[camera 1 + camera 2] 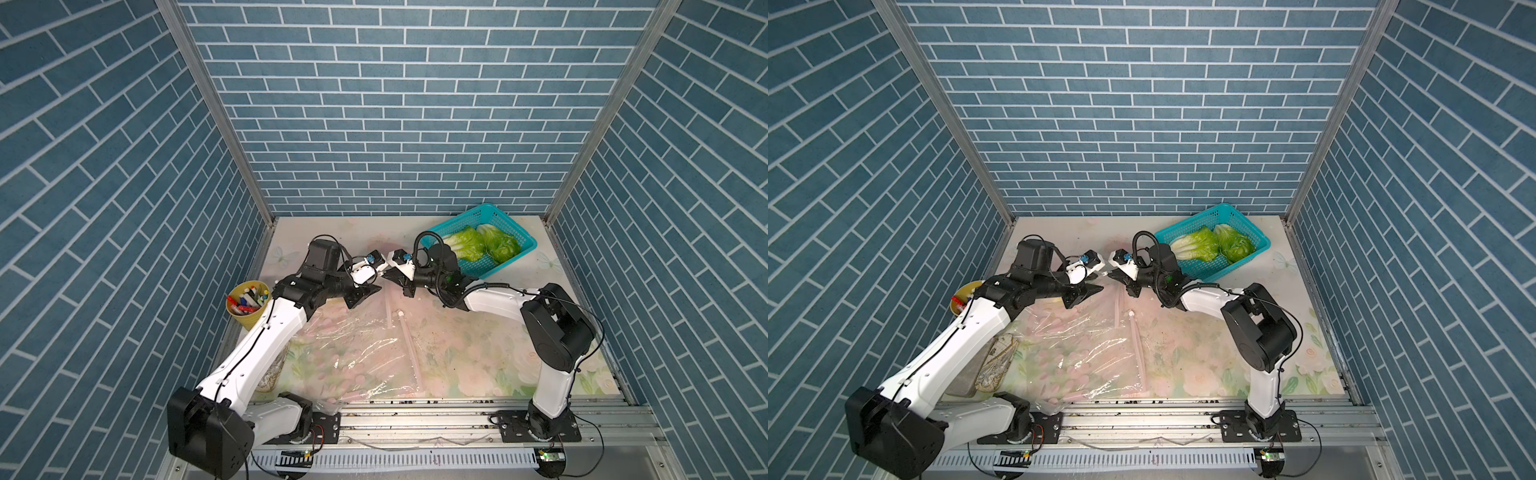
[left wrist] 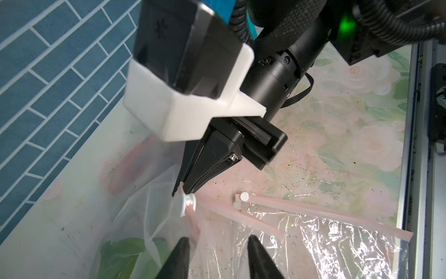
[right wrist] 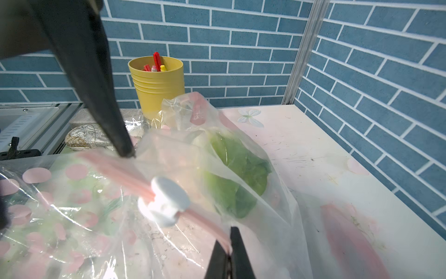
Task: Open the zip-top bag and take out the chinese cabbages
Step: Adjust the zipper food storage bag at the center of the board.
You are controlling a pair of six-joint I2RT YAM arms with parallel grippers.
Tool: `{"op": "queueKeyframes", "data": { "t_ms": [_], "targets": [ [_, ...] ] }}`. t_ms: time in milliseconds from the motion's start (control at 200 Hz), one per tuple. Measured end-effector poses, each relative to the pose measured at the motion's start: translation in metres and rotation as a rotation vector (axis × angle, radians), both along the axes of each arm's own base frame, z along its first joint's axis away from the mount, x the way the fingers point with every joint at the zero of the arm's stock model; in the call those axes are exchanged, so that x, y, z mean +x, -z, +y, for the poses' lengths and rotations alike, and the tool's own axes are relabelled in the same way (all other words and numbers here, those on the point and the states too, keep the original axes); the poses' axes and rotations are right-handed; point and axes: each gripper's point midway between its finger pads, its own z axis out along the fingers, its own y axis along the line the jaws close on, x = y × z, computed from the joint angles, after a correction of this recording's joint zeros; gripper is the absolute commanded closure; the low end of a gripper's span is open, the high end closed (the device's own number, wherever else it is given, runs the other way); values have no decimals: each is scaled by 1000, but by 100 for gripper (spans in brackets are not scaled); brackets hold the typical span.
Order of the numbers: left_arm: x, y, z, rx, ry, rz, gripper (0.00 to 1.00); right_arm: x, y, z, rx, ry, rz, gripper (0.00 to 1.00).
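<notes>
I see the bag (image 1: 353, 345) held up by its zip edge at centre-back, one cabbage (image 3: 239, 174) inside it; the basket (image 1: 525, 239) at back right holds two cabbages (image 1: 469, 245); right gripper (image 2: 184, 190) pinches the zip strip (image 3: 115, 166) beside the slider (image 3: 166, 200); left gripper (image 2: 217, 244) has its fingers spread over the bag.

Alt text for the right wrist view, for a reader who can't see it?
The right gripper is shut on the pink zip strip of a clear plastic zip-top bag, beside its white slider; a green chinese cabbage lies inside. The left gripper's black finger reaches the strip; a yellow ribbed cup of markers stands behind.
</notes>
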Motion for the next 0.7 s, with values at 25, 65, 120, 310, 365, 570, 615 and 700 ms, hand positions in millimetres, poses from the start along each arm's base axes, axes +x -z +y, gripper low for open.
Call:
{"op": "queueKeyframes", "data": {
  "t_ms": [25,65,120,310,365,570,615,700],
  "targets": [
    [1,0,-1,2,5,-5,72,0,0,0,0,1,0,100],
    [2,0,-1,4,7,-7,72,1,0,-1,0,2,0,100],
    [3,0,-2,5,10,-10,73,1,0,-1,1,1,1,100],
    [5,-1,-2,9,15,-29,93,-2,-1,0,5,-20,5,100],
    [7,-2,-1,15,16,-41,95,-3,0,-1,3,-22,8,100],
    [17,-7,1,22,-13,-90,63,-4,0,-1,3,-29,12,100],
    [19,-6,2,24,-24,-102,63,-4,0,-1,3,-31,12,100],
    [22,-4,3,26,-37,-110,61,-5,0,0,5,-37,13,100]
  ]
}}
